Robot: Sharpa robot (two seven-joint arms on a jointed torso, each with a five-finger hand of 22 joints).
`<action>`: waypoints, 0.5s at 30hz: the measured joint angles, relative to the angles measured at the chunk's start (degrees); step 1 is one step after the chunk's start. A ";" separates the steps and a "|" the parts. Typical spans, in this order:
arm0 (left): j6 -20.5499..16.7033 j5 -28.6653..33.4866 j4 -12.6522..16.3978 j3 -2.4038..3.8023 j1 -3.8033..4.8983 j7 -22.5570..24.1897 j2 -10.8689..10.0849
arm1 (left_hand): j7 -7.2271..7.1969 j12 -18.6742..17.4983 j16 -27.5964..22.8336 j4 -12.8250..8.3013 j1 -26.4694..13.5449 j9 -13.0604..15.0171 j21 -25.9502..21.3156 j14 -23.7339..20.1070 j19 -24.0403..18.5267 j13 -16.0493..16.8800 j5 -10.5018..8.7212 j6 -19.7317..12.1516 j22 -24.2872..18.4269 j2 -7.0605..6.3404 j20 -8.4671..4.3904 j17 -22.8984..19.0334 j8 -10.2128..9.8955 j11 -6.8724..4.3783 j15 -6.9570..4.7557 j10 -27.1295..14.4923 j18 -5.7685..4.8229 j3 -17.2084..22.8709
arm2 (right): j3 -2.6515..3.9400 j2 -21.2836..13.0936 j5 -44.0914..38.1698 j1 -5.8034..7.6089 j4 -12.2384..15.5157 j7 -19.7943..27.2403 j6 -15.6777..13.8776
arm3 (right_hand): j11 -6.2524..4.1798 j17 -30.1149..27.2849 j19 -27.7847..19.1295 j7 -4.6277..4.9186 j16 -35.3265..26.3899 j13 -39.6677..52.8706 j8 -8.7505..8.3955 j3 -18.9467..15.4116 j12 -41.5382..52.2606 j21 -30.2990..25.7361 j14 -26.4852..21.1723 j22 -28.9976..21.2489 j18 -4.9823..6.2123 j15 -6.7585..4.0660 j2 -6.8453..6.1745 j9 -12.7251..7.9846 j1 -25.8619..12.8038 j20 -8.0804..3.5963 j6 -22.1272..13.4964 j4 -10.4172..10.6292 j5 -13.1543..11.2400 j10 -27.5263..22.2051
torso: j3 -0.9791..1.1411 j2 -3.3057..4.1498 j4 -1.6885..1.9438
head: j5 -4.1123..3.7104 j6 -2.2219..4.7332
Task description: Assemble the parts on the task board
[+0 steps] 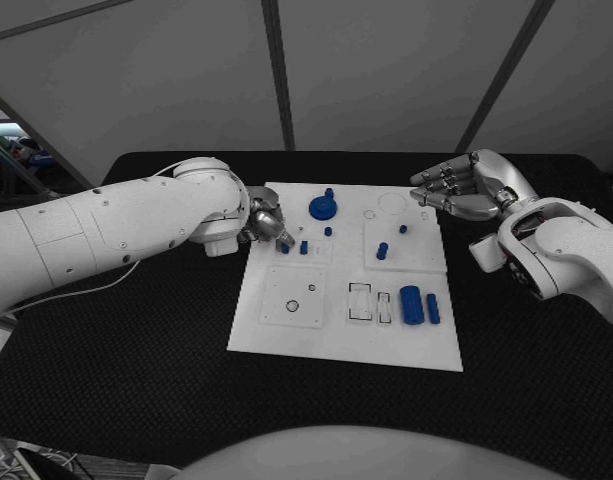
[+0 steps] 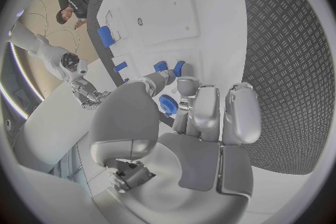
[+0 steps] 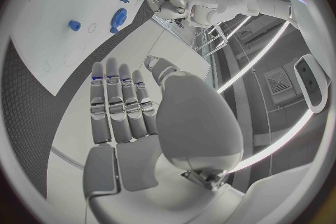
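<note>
The left hand [image 1: 266, 226] pinches a small blue part [image 1: 286, 246] at the task board's [image 1: 349, 345] left edge. The right hand [image 1: 460, 188], upper right, is spread and holds nothing.

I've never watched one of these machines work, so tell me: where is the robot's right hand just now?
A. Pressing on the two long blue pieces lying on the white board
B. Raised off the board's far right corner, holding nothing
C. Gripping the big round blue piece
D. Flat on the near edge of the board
B: the right hand hangs beyond the task board's far right corner, fingers straight and apart, nothing in them.
</note>
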 measured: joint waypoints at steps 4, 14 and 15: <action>-0.11 0.07 -0.16 -0.05 -0.03 0.07 -0.04 | -0.54 0.00 0.00 -2.99 -3.04 0.70 0.00 -0.28 0.00 -0.15 -0.01 0.06 0.00 -0.18 0.00 0.00 0.00 -0.80 -0.57 0.95 0.00 1.16 | 0.00 -0.03 0.00 0.00 0.00 0.00 0.00 | 0.00 0.00 0.00 0.00 0.00 0.00 0.00 0.00 0.00 0.00 0.00 0.00 0.00 0.00 0.00 0.00 0.00 0.00 0.00 0.00 0.00 0.00 | -0.01 -0.01 0.02 | -0.09 0.03; -0.55 0.19 -0.09 -0.19 -0.26 0.17 -0.71 | -1.02 0.36 0.00 -0.31 -8.41 1.24 0.00 -0.15 0.20 0.63 -0.15 1.63 0.00 -0.65 -0.20 0.05 -1.33 -1.17 -0.87 1.30 0.00 -7.96 | 0.00 -0.03 0.00 0.00 -0.07 0.01 0.00 | 0.00 -0.06 0.00 0.00 0.00 0.00 0.00 0.00 0.00 0.00 0.00 -0.04 0.00 0.00 0.00 0.00 0.00 0.00 0.00 0.00 0.00 0.00 | -0.03 -0.02 0.04 | -0.12 0.18; -0.61 0.19 -0.06 -0.23 -0.30 0.15 -0.81 | -0.93 0.39 0.00 0.18 -8.94 1.27 0.00 -0.15 0.21 0.64 -0.15 1.71 0.00 -0.80 -0.20 0.05 -1.34 -1.17 -0.87 1.30 0.00 -9.23 | 0.00 -0.02 0.00 0.00 -0.09 0.01 0.00 | 0.00 -0.06 0.00 0.00 0.00 0.00 0.00 0.00 0.00 0.01 0.00 -0.04 0.00 0.00 0.00 0.00 0.00 0.00 0.00 0.00 0.00 0.00 | -0.04 -0.02 0.04 | -0.12 0.20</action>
